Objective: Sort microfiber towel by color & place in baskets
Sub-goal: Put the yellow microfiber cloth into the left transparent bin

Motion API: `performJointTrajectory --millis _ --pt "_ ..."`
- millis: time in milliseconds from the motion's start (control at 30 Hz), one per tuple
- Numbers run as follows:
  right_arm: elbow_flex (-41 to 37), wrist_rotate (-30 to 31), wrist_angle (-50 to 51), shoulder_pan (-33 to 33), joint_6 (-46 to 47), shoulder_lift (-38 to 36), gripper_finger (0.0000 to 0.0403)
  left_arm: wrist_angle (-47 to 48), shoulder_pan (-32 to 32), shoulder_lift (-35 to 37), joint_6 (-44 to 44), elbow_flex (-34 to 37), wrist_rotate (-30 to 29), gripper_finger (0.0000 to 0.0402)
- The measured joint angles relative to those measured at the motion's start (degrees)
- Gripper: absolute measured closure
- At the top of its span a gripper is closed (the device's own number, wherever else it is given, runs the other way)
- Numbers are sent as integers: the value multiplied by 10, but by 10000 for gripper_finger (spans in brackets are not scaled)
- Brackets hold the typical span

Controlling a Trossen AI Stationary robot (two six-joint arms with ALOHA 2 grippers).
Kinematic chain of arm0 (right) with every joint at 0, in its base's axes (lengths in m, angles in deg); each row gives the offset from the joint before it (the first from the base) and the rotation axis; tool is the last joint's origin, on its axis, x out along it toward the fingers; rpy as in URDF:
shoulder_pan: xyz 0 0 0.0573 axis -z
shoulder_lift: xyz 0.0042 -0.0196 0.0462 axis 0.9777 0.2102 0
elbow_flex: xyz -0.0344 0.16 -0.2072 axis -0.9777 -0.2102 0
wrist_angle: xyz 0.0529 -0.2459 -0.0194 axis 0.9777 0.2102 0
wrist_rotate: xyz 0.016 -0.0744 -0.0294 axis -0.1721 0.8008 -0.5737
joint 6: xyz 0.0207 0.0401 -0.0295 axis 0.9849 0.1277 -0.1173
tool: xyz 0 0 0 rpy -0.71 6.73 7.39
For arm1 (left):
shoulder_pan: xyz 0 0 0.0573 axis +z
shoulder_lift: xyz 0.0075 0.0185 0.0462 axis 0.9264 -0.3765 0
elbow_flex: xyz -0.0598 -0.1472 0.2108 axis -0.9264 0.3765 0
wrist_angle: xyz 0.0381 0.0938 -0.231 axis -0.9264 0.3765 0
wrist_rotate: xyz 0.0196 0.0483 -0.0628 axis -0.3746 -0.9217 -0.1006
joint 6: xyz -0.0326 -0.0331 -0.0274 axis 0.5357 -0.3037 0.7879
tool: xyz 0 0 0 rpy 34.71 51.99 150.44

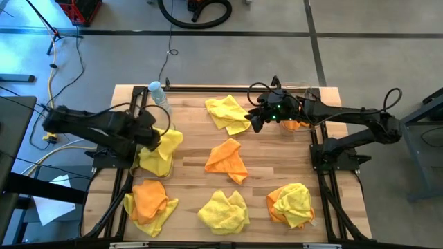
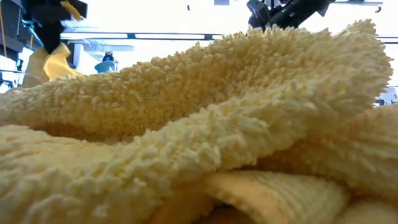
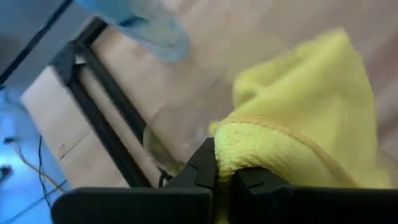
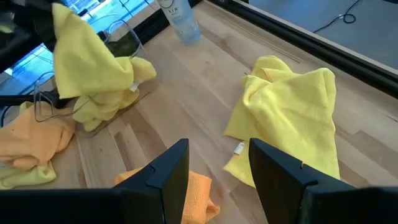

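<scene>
My left gripper (image 1: 154, 138) is shut on a yellow towel (image 1: 168, 142) that hangs over the clear left basket (image 4: 127, 38), in which more yellow cloth (image 4: 102, 102) lies. My right gripper (image 4: 217, 167) is open and holds nothing; it hovers above the table between a crumpled yellow towel (image 4: 292, 118) and an orange towel (image 4: 196, 193), both lying flat on the wood. In the high view it sits at the table's far middle (image 1: 257, 119). Orange cloth (image 1: 297, 125) shows under the right arm's wrist; the basket around it cannot be made out. My left gripper pinches a folded, hemmed edge of the yellow towel (image 3: 239, 152) between its two fingers (image 3: 202, 171). The cloth bulges out past the fingers and the rest (image 4: 84, 65) hangs down, lifted over the basket; whether its lower end touches the cloth inside, I cannot tell.
A clear bottle with a blue cap (image 1: 158, 93) stands at the far left corner, close behind the left basket. Along the near edge lie an orange-and-yellow pile (image 1: 149, 203), a yellow towel (image 1: 223, 211) that fills the low view (image 2: 199, 124), and another mixed pile (image 1: 291, 203).
</scene>
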Motion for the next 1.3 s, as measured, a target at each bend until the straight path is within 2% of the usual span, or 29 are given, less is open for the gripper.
performJointTrajectory --millis 100,200,333,467,567,700,833,900,967,1033,1100,1300 --pt "0 0 0 0 0 0 240 3 48 9 35 -1 -43 401" --pt "0 0 0 0 0 0 240 4 98 29 64 -1 -59 401" --pt "0 0 0 0 0 0 240 4 155 64 48 -1 -47 401" --pt "0 0 0 0 1 0 240 4 195 107 -7 -1 -3 401" --pt "0 0 0 0 1 0 240 4 210 134 -126 -1 79 401" --pt "0 0 1 0 1 0 240 4 205 143 -261 -1 255 401" --pt "0 0 1 0 0 0 240 1 188 117 -266 1 406 401" --pt "0 0 1 0 0 0 240 3 178 92 -258 1 461 401" --pt "0 0 1 0 -2 0 240 3 170 64 -222 1 491 401" --pt "0 0 1 0 -5 0 240 3 166 34 -209 1 474 401" --pt "0 0 1 0 -5 0 240 3 169 7 -215 1 423 401" --pt "0 0 1 0 -5 0 240 4 197 -69 -158 1 215 401"
